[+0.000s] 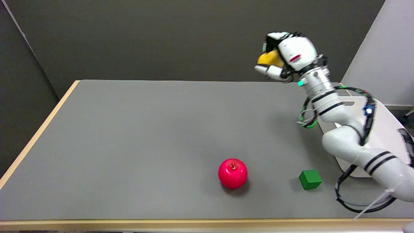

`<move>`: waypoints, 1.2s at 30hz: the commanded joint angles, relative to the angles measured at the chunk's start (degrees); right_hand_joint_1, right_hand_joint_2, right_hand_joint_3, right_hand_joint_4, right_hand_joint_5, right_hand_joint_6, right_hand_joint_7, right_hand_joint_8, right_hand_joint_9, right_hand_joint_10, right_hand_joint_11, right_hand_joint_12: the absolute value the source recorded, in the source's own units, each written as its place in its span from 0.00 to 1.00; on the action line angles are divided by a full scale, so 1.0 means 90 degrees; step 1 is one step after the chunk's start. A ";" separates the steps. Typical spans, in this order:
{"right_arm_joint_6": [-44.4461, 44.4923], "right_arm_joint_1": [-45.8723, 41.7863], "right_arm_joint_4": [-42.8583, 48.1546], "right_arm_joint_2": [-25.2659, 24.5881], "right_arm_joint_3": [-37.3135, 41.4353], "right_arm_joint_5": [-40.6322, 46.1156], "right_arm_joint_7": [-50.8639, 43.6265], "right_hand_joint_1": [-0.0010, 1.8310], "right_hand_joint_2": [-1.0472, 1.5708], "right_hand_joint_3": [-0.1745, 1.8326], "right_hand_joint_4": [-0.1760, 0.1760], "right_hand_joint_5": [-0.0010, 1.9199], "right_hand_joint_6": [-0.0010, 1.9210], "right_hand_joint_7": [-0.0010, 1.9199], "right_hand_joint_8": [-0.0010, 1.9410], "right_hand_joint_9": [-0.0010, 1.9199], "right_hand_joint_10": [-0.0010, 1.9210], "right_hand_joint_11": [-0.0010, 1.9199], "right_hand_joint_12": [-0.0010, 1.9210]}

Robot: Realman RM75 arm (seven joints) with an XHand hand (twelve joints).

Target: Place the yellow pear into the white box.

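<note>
My right hand (286,58) is wrapped around the pear (270,58), holding it in the air above the table's (145,129) far right edge, against the dark wall (161,35). Only a yellow bulge of the fruit shows on the hand's left side, between the fingers (268,69) below and those curled over the top; the rest sits inside my grip, so I cannot tell which way its long axis runs or where the stem end points. The box (385,129) lies at the table's right edge, below and to the right of the hand, and my arm (352,142) crosses in front of it, hiding most of it; I see only parts of its white surface and cannot make out its walls clearly. The pear is well apart from it. A small red mark on the back of my hand is too small to read, and I see no other writing. Near the front edge sit an apple (233,173), upright with its stem up, and a green cube (310,179) to its right, apart from each other. My arm is cut off at the picture's right edge.
</note>
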 commanded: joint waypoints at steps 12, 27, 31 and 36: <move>-0.1755 -0.4014 0.1908 -0.0421 0.5110 0.1210 -0.3041 0.72 0.82 0.25 0.15 0.32 0.86 0.39 0.69 0.38 0.79 0.43 0.92; -0.0946 -0.5068 0.1845 -0.1140 0.5125 0.1982 -0.3573 0.72 0.82 0.25 0.15 0.33 0.85 0.39 0.68 0.38 0.79 0.43 0.93; -0.0877 -0.4963 0.1872 -0.1069 0.4861 0.1982 -0.3537 0.72 0.82 0.25 0.15 0.33 0.85 0.39 0.68 0.38 0.79 0.43 0.93; -0.0601 -0.4590 0.2130 -0.0682 0.4010 0.1951 -0.3502 0.72 0.82 0.26 0.16 0.33 0.85 0.39 0.69 0.38 0.79 0.43 0.93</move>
